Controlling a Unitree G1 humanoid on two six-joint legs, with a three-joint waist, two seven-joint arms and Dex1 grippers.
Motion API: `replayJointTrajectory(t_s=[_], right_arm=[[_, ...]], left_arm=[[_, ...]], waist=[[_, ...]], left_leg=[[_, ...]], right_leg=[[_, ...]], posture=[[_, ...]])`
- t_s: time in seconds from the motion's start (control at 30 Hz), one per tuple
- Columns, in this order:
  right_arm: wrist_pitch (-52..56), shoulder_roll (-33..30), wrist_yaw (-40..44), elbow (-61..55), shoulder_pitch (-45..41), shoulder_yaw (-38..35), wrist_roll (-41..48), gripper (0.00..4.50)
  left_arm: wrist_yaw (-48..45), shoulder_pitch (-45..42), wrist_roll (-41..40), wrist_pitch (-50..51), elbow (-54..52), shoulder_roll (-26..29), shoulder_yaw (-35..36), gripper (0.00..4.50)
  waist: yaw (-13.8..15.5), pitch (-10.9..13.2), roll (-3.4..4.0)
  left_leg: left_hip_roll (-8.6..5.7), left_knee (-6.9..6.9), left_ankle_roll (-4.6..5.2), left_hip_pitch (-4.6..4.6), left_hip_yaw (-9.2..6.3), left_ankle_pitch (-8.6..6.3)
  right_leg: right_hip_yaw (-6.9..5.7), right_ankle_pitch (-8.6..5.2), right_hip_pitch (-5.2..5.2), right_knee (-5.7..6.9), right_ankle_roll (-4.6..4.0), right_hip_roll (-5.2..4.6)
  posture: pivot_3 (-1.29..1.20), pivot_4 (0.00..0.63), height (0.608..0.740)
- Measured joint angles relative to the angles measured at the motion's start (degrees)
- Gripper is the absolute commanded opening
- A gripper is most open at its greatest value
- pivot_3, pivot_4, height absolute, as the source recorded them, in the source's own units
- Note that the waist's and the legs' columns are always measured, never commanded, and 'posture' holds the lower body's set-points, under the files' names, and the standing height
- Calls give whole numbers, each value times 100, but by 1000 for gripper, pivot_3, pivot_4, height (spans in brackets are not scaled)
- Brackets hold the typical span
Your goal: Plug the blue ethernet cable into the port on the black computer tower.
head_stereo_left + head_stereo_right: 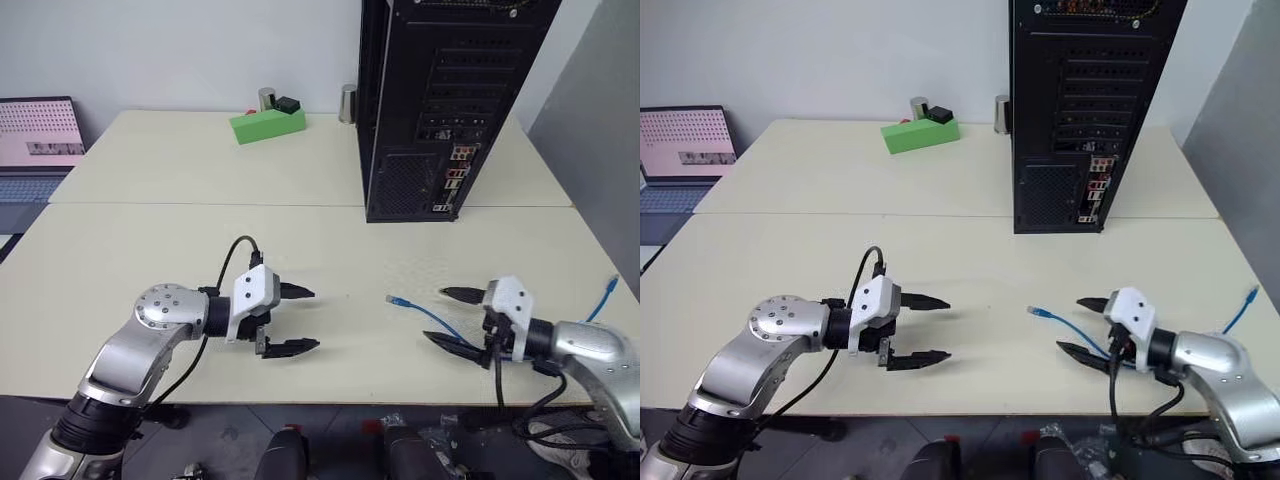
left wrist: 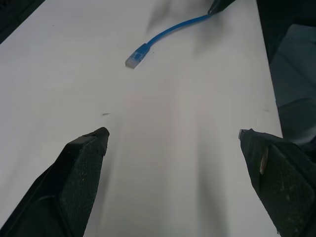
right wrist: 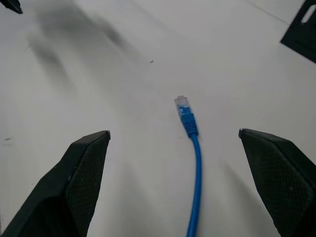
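The blue ethernet cable [image 1: 425, 313] lies on the cream table, its clear plug [image 3: 181, 102] pointing toward the table's middle; its far end [image 1: 610, 286] hangs at the right edge. My right gripper [image 1: 451, 318] is open, its fingers either side of the cable, a little behind the plug. My left gripper [image 1: 300, 320] is open and empty further left, facing the plug [image 2: 133, 60]. The black computer tower [image 1: 445, 100] stands at the back right, rear face toward me. Its strip of coloured connectors [image 1: 455, 180] holds the port, too small to pick out.
A green block [image 1: 267, 125] with small dark items sits at the table's back. Metal cans [image 1: 347, 102] stand beside the tower. A laptop [image 1: 38, 135] shows at the far left. A seam [image 1: 200, 204] runs across the table [image 1: 150, 240].
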Motion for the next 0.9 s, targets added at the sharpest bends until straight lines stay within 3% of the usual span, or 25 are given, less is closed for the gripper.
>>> replayJointTrajectory(t_s=[0.4, 0.43, 0.9], right_arm=[[-150, 519, -106, 1459, -937, 624, -573, 4433], [-149, 516, -66, 1530, -954, 629, -591, 4068], [-338, 480, 142, 1724, -1137, 768, -809, 1011]], left_arm=[[-20, -43, 6, -105, 0, -14, -126, 4500], [-18, -43, 6, -107, 0, -14, -140, 4500], [-9, -195, 177, -231, 123, -40, -256, 4500]], waist=[[15, 0, 0], [15, 0, 0], [13, 0, 0]], left_leg=[[0, 2, 0, 1, 0, 0], [0, 1, 0, 1, 0, 0], [-1, 2, 0, 3, 0, 0]], right_leg=[[-1, -1, 1, 2, -1, -1], [-1, -1, 1, 1, -2, -1], [-1, 0, 2, 3, -1, -1]], posture=[[0, 150, 740], [0, 150, 740], [0, 150, 740]])
